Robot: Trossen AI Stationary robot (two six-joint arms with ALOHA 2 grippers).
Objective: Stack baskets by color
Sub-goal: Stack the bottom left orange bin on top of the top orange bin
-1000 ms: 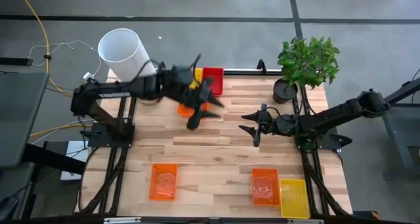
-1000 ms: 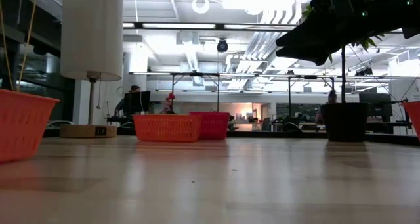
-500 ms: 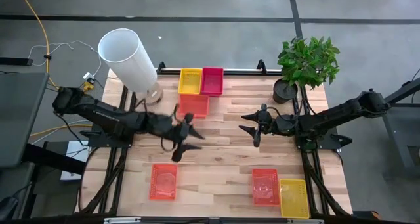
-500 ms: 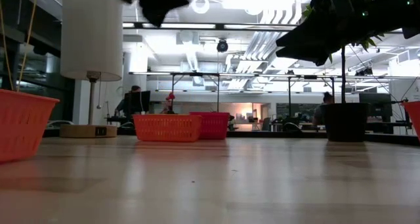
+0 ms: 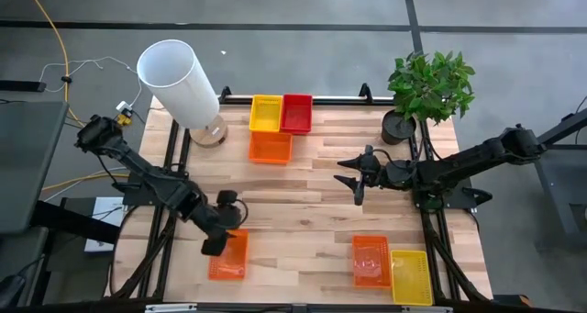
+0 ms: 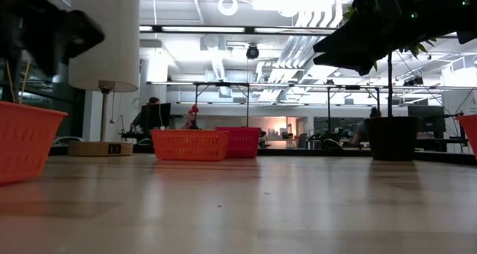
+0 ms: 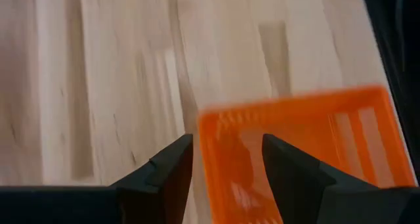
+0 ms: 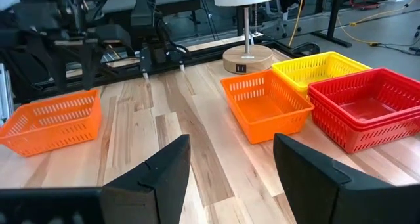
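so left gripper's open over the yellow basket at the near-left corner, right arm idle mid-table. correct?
Not quite: the basket under the open left gripper is orange, not yellow, as the high view and left wrist view show. The right gripper does wait mid-table.

Left gripper (image 5: 213, 246) hovers over the near-left basket (image 5: 227, 258); right gripper (image 5: 357, 175) mid-table.

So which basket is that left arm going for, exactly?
Start at the tall white cylinder at the table's far left corner, then come straight to the near edge. The orange basket there sits alone, under the open left gripper; the other near orange basket touches a yellow basket.
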